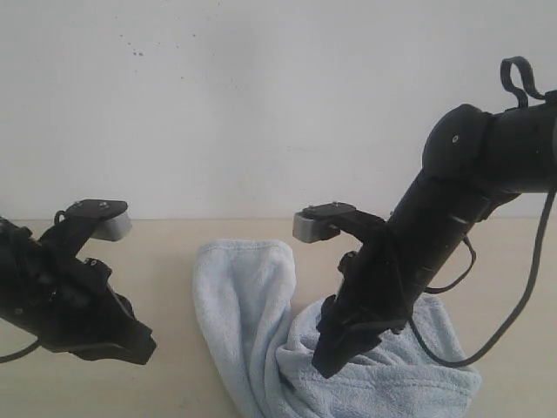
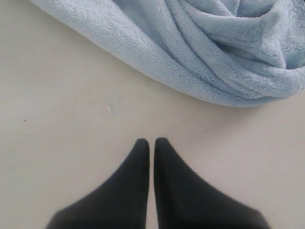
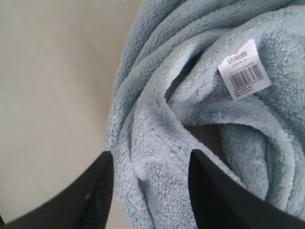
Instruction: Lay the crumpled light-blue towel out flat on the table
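The towel point(image 1: 244, 296) lies crumpled on the table point(image 1: 165, 248), its white label point(image 3: 244, 69) showing. The right gripper point(image 3: 150, 154), fingers parted, hovers above one fold. The left gripper point(image 2: 151, 142) hangs pinched together, empty, above bare table nearby.

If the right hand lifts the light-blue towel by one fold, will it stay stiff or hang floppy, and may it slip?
Probably floppy: the towel lies in soft, deep folds, so it would likely drape. Its fluffy pile should grip well, hardly slippery.

Black arms point(image 1: 435, 226), grey camera blocks point(image 1: 306, 226), black cables point(image 1: 522, 305)
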{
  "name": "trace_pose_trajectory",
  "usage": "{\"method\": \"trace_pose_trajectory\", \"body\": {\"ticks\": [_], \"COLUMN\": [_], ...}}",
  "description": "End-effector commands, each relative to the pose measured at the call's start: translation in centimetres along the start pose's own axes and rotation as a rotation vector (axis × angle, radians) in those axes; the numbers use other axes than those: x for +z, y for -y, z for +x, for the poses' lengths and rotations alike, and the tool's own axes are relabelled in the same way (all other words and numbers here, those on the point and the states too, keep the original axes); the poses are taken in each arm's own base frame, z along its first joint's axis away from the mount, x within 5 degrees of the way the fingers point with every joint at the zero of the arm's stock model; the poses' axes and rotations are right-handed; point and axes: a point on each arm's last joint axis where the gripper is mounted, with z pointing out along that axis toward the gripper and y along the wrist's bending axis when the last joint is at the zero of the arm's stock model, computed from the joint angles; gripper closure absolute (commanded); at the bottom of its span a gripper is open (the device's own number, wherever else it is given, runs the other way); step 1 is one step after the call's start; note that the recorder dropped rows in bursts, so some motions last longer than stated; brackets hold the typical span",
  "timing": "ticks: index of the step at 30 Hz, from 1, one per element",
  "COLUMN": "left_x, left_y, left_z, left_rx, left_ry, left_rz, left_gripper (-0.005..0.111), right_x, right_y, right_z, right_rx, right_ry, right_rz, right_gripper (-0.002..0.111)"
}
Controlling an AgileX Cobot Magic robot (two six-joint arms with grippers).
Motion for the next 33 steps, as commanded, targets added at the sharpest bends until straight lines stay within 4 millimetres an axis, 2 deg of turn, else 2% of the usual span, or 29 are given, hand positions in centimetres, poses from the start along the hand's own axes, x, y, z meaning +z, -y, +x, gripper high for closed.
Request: {"method": "trace_pose_trajectory", "body": {"ticks": [1, 4, 6, 9, 14, 15, 16, 17, 20, 28, 30, 33], "left_x": [1.4, 4.2, 5.0, 4.6, 4.1, 4.1, 4.1, 4.1, 4.1, 4.0, 4.0, 4.2], "left_y": [0.7, 0.5, 1.0, 1.5, 1.8, 1.8, 1.8, 1.8, 1.9, 1.9, 1.8, 1.4], "left_z": [-0.2, 0.5, 0.6, -0.2, -0.5, -0.5, -0.5, -0.5, -0.7, -0.8, -0.7, -0.5], "left_rx": [-0.075, -0.184, -0.236, -0.172, -0.163, -0.163, -0.163, -0.163, -0.178, -0.173, -0.164, -0.105], "left_ry": [0.019, -0.035, -0.047, 0.041, 0.073, 0.073, 0.073, 0.073, 0.087, 0.1, 0.093, 0.084], "left_rz": [0.102, 0.22, 0.322, 0.38, 0.397, 0.397, 0.397, 0.397, 0.405, 0.41, 0.404, 0.354], "left_gripper": [0.103, 0.103, 0.103, 0.103, 0.103, 0.103, 0.103, 0.103, 0.103, 0.103, 0.103, 0.103], "right_x": [-0.1, -0.1, -0.2, 0.0, 3.4, 4.8, 5.4, 6.1, 5.8, 6.0, 6.0, 6.1], "right_y": [0.2, 0.4, 0.4, -0.1, -0.5, -0.1, 0.2, 1.1, 1.8, 1.6, 1.3, 0.9], "right_z": [-0.5, -0.9, -1.4, -1.9, -2.2, -2.0, -1.9, -1.6, -1.8, -1.4, -1.0, -0.5], "right_rx": [0.001, -0.044, -0.083, -0.144, -0.152, -0.18, -0.184, -0.136, -0.105, -0.1, -0.094, -0.086], "right_ry": [0.063, 0.11, 0.157, 0.193, 0.124, 0.078, 0.052, 0.021, 0.035, -0.006, -0.038, -0.093], "right_rz": [0.025, 0.06, 0.056, 0.065, 0.051, 0.08, 0.105, 0.163, 0.245, 0.215, 0.186, 0.141], "right_gripper": [0.06, 0.06, 0.06, 0.06, 0.06, 0.06, 0.06, 0.061, 0.061, 0.061, 0.065, 0.088]}}
